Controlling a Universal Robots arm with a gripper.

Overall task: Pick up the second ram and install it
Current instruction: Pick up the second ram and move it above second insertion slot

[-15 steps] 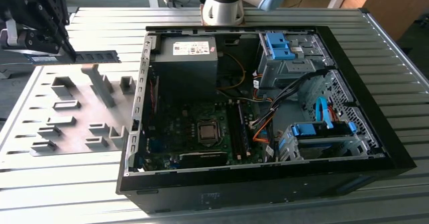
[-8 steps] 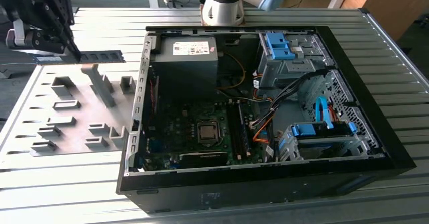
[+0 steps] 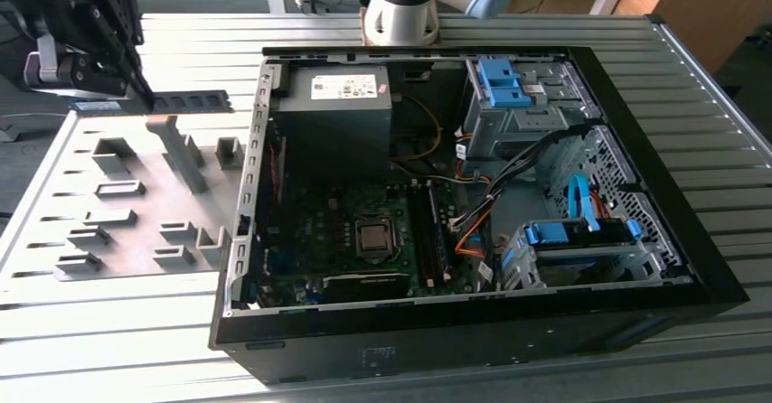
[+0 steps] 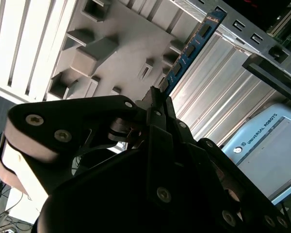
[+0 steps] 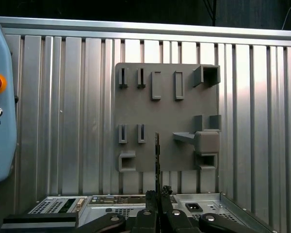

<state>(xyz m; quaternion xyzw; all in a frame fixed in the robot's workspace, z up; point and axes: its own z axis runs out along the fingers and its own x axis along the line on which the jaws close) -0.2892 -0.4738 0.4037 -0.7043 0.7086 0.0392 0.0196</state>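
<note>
Claw (image 4: 158, 96) grips second ram (image 3: 193, 101) near its middle, abv grey fixture plate (image 3: 133, 206).

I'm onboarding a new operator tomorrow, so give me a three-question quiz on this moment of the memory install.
1. True or false: the gripper is shut on one end of the memory stick.
2. Pick one. The memory stick is: A) seated in a motherboard slot; B) held in the air outside the computer case; C) lying flat inside the case.
3. Fill in: in the exterior view, the open computer case sits on the exterior view's ____ of the grey fixture plate.

Key: 1 false; 2 B; 3 right.
</note>
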